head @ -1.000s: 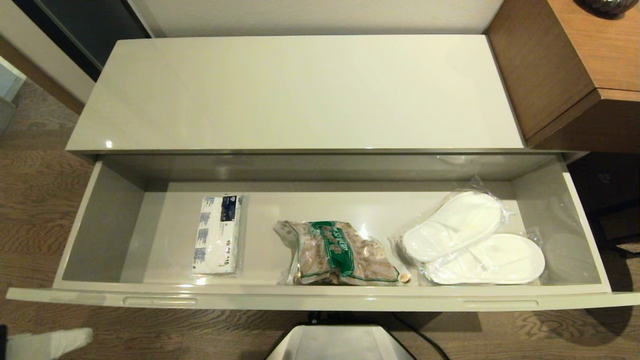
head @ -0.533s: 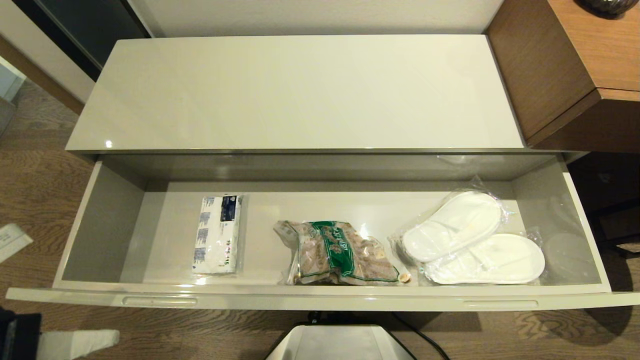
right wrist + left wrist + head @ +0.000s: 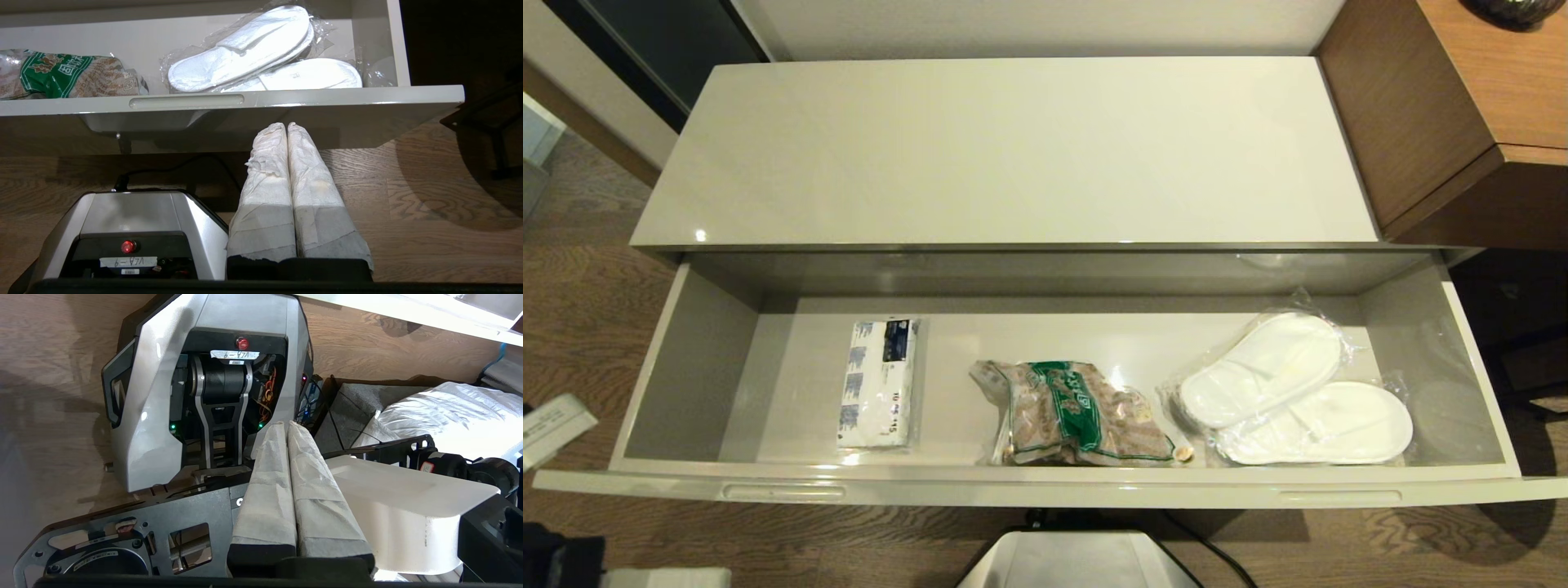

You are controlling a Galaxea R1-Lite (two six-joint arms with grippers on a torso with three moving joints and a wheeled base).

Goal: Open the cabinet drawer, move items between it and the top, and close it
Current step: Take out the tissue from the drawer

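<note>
The cabinet drawer (image 3: pixel 1045 488) stands pulled fully out below the glossy cream top (image 3: pixel 1013 155), which is bare. Inside, toward its left, lies the white packet (image 3: pixel 880 382) with blue and dark print. My left gripper (image 3: pixel 284 423) is shut on nothing, low beside the drawer's left front corner and pointing back at my own base; only a sliver of its white fingers (image 3: pixel 670 576) shows in the head view. My right gripper (image 3: pixel 285 124) is shut and empty, hanging just below the drawer's front rim (image 3: pixel 229 100) near the right slot.
A green-printed snack bag (image 3: pixel 1078 412) lies mid-drawer, and wrapped white slippers (image 3: pixel 1290 392) at its right end. Brown wooden furniture (image 3: pixel 1462 106) adjoins the cabinet's right side. My base (image 3: pixel 1078 559) sits under the drawer front. A white part of my left arm (image 3: pixel 551 429) shows at the left edge.
At lower left, my left gripper's white fingers slid right and down to the frame edge, and a white arm part came into view. The drawer and its contents have not moved.
</note>
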